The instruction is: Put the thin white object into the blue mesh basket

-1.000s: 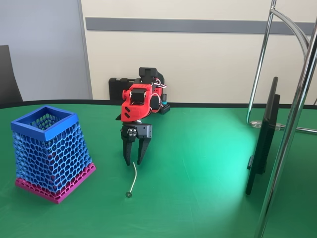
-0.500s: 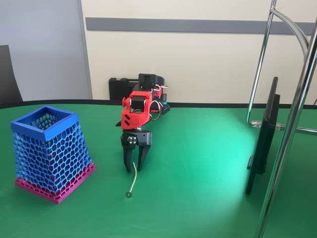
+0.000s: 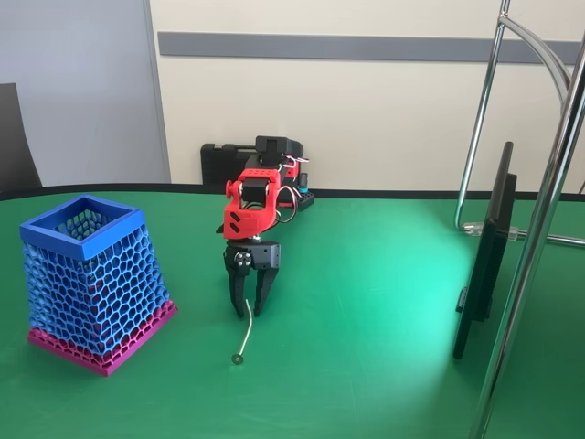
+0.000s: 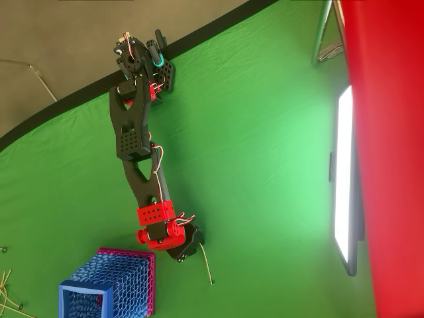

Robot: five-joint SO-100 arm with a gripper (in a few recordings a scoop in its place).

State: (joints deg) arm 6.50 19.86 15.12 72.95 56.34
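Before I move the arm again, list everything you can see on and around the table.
Stick: one, thin, whitish, lying on the cloth, small disc at its near end, upper end between the fingertips in the fixed view.
Basket: one, blue mesh with pink base, upright, left of the stick in the fixed view.
Table cloth: one, green.
Monitor: one, black, standing at right.
Metal stand: chrome tubes, right edge.
Spare sticks: a few, bottom-left corner of overhead view.
Arm: one, black and red.
Gripper: one, pointing down, slightly open around the stick's upper end.

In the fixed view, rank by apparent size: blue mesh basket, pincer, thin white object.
1. Blue mesh basket, clearly largest.
2. Pincer, the black fingers.
3. Thin white object, a slim stick nearly pincer-length but far thinner.
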